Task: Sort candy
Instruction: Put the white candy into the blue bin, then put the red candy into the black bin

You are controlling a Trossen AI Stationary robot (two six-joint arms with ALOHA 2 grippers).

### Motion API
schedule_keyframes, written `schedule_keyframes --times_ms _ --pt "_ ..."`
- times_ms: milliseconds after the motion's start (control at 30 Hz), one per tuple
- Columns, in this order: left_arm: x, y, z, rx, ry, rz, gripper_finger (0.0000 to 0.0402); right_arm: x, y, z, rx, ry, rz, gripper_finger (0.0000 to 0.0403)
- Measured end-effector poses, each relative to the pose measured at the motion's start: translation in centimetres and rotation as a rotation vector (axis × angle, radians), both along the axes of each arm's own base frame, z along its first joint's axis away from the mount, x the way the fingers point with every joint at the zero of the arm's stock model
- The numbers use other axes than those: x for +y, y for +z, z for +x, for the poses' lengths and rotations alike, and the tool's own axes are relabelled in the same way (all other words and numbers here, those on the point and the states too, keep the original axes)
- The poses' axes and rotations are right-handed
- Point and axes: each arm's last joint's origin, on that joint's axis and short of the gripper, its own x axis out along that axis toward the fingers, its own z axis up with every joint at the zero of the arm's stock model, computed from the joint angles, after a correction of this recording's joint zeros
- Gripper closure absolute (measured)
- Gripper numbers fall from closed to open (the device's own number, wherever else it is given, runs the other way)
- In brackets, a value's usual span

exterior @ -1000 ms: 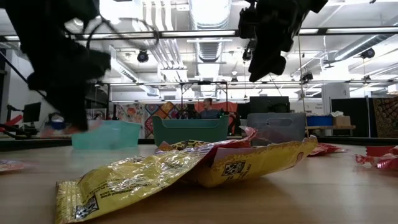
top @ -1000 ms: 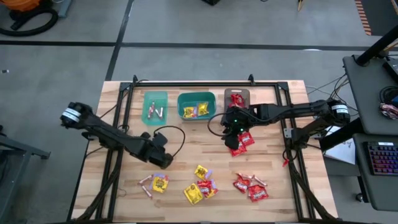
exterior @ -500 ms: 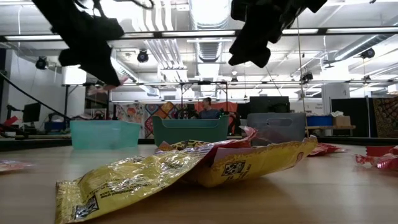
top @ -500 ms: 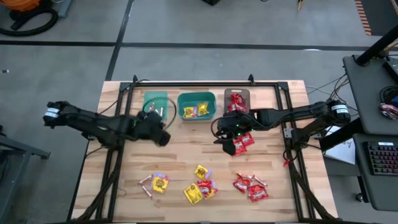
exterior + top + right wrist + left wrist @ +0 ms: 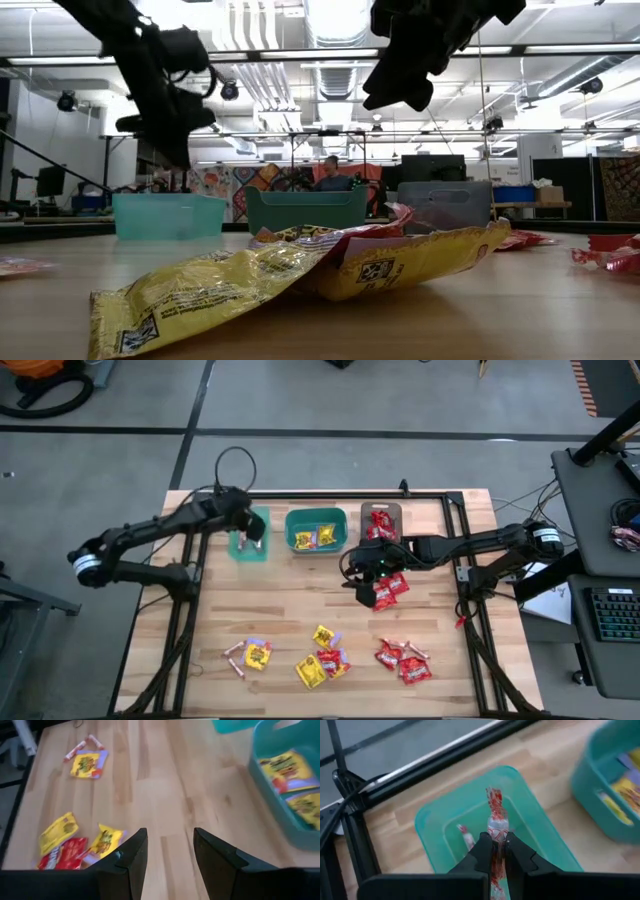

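My left gripper (image 5: 252, 538) hangs over the light teal bin (image 5: 249, 532) at the far left, shut on a thin red-and-white candy stick (image 5: 495, 815). Another stick (image 5: 466, 837) lies on that bin's floor. My right gripper (image 5: 362, 575) hovers open above the table's middle, beside some red packets (image 5: 388, 588), with nothing between its fingers (image 5: 131, 855). More candy lies near the front edge: a yellow packet (image 5: 258, 654), a mixed cluster (image 5: 322, 657) and red packets (image 5: 405, 660). My left gripper pinches the candy stick between its two fingertips at about mid-length (image 5: 498, 839). The fingers slant down toward the table's far edge and the stick lies along them. Its free end (image 5: 492, 797) juts out past the tips, clear of the light teal bin below.
A darker teal bin (image 5: 316, 530) holding yellow packets stands right of the light one. A grey-brown bin (image 5: 381, 518) with red packets is next to it. A black frame rail (image 5: 330, 493) runs along the far edge. Bare wood lies between the bins and the front candy.
My left gripper, still shut on the stick, has swung up from the table's near-left part toward the far edge and now hangs over the light teal bin. My right gripper has tipped a little in place.
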Motion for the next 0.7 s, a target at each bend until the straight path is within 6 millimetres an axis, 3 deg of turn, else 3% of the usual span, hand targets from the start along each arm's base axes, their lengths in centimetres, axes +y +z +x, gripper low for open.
schedule_keyframes --times_ms 167,433,700 --pt "2.0 -1.5 0.4 -0.002 0.002 -0.027 0.0386 -0.3 0.1 0.1 -0.012 -0.079 -0.067 0.0252" --pt "2.7 -3.8 1.1 0.076 0.014 -0.104 0.0302 -0.4 0.2 0.2 -0.023 -0.118 -0.041 0.0252" --pt "2.0 -3.3 1.3 0.039 -0.009 -0.127 0.0243 -0.4 0.0 0.0 0.008 -0.170 0.039 0.0252"
